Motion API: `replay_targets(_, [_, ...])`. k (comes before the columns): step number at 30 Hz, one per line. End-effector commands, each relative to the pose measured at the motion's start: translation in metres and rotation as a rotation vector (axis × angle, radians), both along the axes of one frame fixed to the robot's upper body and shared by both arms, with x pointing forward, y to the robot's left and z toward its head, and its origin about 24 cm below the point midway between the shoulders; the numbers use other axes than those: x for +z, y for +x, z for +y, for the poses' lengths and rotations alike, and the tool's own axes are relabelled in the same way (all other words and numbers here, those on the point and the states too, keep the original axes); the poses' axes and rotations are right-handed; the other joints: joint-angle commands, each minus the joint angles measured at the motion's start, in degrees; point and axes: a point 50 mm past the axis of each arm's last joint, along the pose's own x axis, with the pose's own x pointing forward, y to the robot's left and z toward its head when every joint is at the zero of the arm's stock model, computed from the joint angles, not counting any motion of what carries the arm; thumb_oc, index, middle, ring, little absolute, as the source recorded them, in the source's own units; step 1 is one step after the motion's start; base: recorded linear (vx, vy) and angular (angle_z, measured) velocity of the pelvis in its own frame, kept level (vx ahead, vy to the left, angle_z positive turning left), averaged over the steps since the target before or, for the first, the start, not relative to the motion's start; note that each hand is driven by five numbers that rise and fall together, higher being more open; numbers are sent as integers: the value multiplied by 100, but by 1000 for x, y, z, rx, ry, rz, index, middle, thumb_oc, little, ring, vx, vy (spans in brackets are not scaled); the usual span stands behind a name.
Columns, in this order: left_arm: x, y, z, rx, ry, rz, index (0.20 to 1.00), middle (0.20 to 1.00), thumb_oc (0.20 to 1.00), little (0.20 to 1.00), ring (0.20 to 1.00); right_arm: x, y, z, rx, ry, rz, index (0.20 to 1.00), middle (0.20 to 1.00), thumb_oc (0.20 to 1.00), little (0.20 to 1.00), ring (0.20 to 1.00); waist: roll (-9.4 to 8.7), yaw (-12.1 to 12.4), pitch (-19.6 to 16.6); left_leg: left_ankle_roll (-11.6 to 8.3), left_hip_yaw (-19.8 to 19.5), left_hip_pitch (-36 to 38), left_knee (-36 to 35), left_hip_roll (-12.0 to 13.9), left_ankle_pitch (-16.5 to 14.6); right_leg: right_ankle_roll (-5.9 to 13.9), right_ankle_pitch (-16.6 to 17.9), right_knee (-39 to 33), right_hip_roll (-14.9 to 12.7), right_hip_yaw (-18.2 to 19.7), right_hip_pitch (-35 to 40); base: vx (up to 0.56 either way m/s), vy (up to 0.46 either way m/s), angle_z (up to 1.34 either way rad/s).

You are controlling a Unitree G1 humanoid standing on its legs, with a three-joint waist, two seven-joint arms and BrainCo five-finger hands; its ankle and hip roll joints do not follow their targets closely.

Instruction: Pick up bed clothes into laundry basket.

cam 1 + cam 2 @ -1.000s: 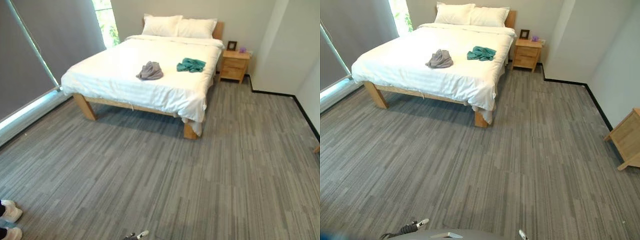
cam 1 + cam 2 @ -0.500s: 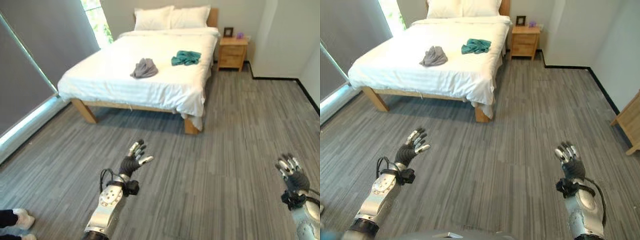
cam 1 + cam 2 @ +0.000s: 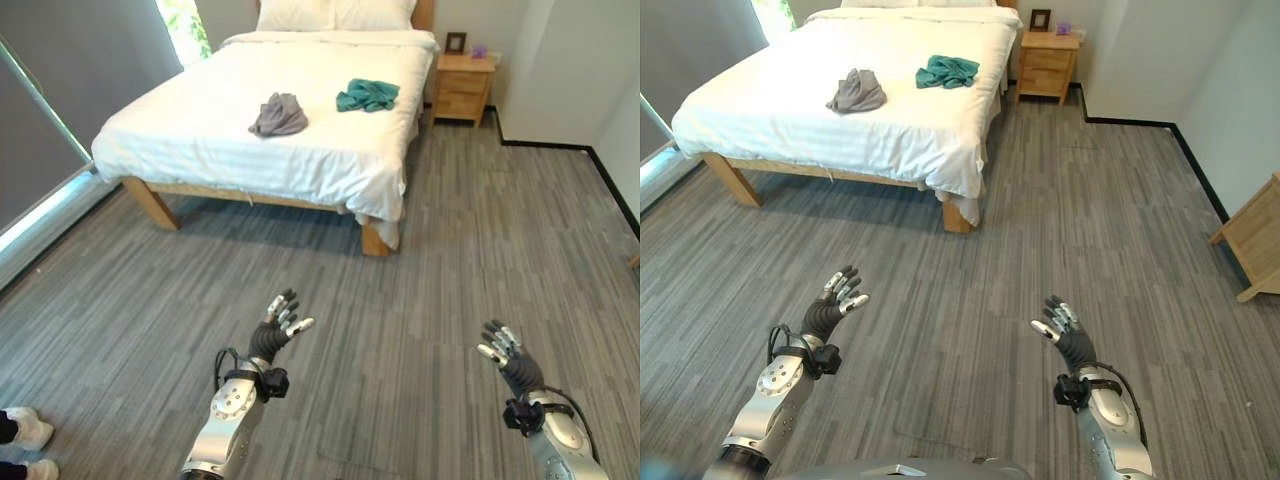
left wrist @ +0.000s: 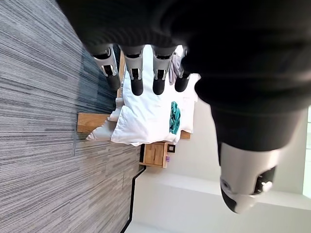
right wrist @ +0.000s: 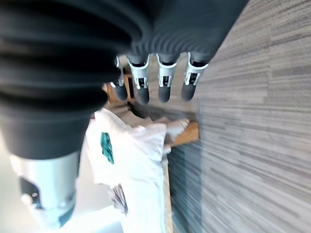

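Observation:
A grey garment (image 3: 278, 116) lies crumpled on the white bed (image 3: 200, 140), with a teal garment (image 3: 367, 95) to its right, nearer the pillows. Both of my hands hang over the carpet well short of the bed. My left hand (image 3: 277, 328) is raised at the lower middle, fingers straight and spread, holding nothing. Lower right, my right hand (image 3: 510, 360) is open too, and empty. In the left wrist view the straight fingers (image 4: 137, 73) point toward the bed and the teal garment (image 4: 175, 117). The right wrist view shows straight fingers (image 5: 165, 80) and the teal garment (image 5: 106, 146).
A wooden nightstand (image 3: 463, 87) with a small frame stands right of the bed head. Another wooden piece (image 3: 1252, 240) sits by the right wall. A person's shoes (image 3: 22, 432) show at the lower left. Grey blinds (image 3: 60, 90) cover the left wall.
The camera has tilted down and come closer to the bed. Both hands rose into view from below; the right hand has since shifted inward and lower.

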Motion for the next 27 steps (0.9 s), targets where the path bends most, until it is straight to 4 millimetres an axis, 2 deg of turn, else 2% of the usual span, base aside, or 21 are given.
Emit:
replay_targets(1, [21,12,7,18,16,-110,1000,1000,1000,1000,1000,19,12,4,54,-24,-102,1000,1000,1000,1000,1000,-342,38,-31,-323,-198,38,-97,7,186,755,936,-714,-632,-106,328,9,66,0])
replay_targets(6, [25,15,11,46,21,-131,1000,1000,1000,1000,1000,26,24,4,67,-63,-132,1000,1000,1000,1000,1000,-366,104,32,-242,-175,-43,-97,-85,129,865,997,-636,-772,-40,192,21,92,-4])
replay_targets(9, [28,15,16,57,49,-141,1000,1000,1000,1000,1000,32,33,8,75,-63,-164,1000,1000,1000,1000,1000,-359,160,102,-148,-190,-62,-97,-172,66,933,971,-334,-901,73,32,29,129,-10])
replay_targets(10, [28,16,17,59,59,-141,1000,1000,1000,1000,1000,34,34,11,82,-56,-175,1000,1000,1000,1000,1000,-346,176,122,-113,-209,-72,-95,-197,40,953,935,-126,-942,110,-65,14,205,-26])
replay_targets(11, [31,17,20,60,89,-146,1000,1000,1000,1000,1000,36,40,23,108,-23,-198,1000,1000,1000,1000,1000,-311,219,263,2,-191,-53,-72,-211,-21,1039,1135,776,-1032,116,-497,3,158,-21])
replay_targets(12, [31,17,20,61,90,-147,1000,1000,1000,1000,1000,36,41,23,109,-23,-199,1000,1000,1000,1000,1000,-321,230,260,7,-176,-65,-68,-221,-23,1044,1113,827,-1044,139,-539,-26,167,-23])
replay_targets(13, [33,17,19,53,99,-154,1000,1000,1000,1000,1000,37,43,29,122,-5,-204,1000,1000,1000,1000,1000,-282,247,350,58,-149,-55,-54,-221,-34,1121,1354,1441,-1095,143,-858,25,121,-15])
replay_targets(15, [31,16,14,13,104,-142,1000,1000,1000,1000,1000,34,43,37,146,14,-195,1000,1000,1000,1000,1000,-184,182,444,98,-167,114,-71,-183,-105,1173,1491,2197,-1013,231,-1265,149,149,-28])
replay_targets(16, [29,16,10,-23,115,-134,1000,1000,1000,1000,1000,34,42,39,157,19,-194,1000,1000,1000,1000,1000,-143,120,470,91,-196,230,-85,-166,-115,1165,1554,2278,-975,203,-1441,260,93,-7])
replay_targets(17, [28,15,6,-50,118,-130,1000,1000,1000,1000,1000,34,39,38,163,16,-189,1000,1000,1000,1000,1000,-112,62,491,73,-233,337,-94,-161,-152,1146,1506,2243,-985,157,-1593,312,41,12])
replay_targets(20, [31,19,-12,-140,98,-139,1000,1000,1000,1000,1000,31,35,35,138,34,-178,1000,1000,1000,1000,1000,-148,-102,499,-21,-447,581,-97,-184,-332,1041,1448,1433,-903,165,-1851,386,-61,26])
replay_targets(21, [31,24,-26,-203,99,-144,1000,1000,1000,1000,1000,25,30,31,105,47,-153,1000,1000,1000,1000,1000,-210,-267,489,-121,-694,789,-97,-182,-494,1030,1481,485,-787,316,-1874,397,-102,9])
replay_targets(22, [31,24,-26,-204,98,-144,1000,1000,1000,1000,1000,25,30,30,104,46,-153,1000,1000,1000,1000,1000,-179,-273,503,-127,-704,814,-97,-148,-512,1027,1495,431,-760,286,-1817,438,-114,31])
replay_targets(24, [35,29,-44,-281,106,-168,1000,1000,1000,1000,1000,21,23,30,111,45,-132,1000,1000,1000,1000,1000,-220,-497,470,-289,-944,1140,-97,-51,-636,1188,1904,-601,-700,270,-2043,455,-120,75])
replay_targets(25, [35,29,-44,-282,106,-168,1000,1000,1000,1000,1000,21,23,29,111,44,-131,1000,1000,1000,1000,1000,-190,-505,469,-294,-951,1148,-97,-20,-651,1187,1912,-633,-678,244,-2014,631,-189,87])
replay_targets(26, [35,30,-56,-328,97,-171,1000,1000,1000,1000,1000,20,22,28,126,22,-122,1000,1000,1000,1000,1000,-184,-598,395,-376,-1062,1425,-97,46,-704,1240,2056,-637,-723,-40,-2172,353,-105,52])
replay_targets(27, [35,30,-56,-328,97,-171,1000,1000,1000,1000,1000,20,22,28,126,22,-122,1000,1000,1000,1000,1000,-166,-610,401,-380,-1072,1433,-97,67,-710,1239,2051,-640,-713,-62,-2156,651,-218,66])
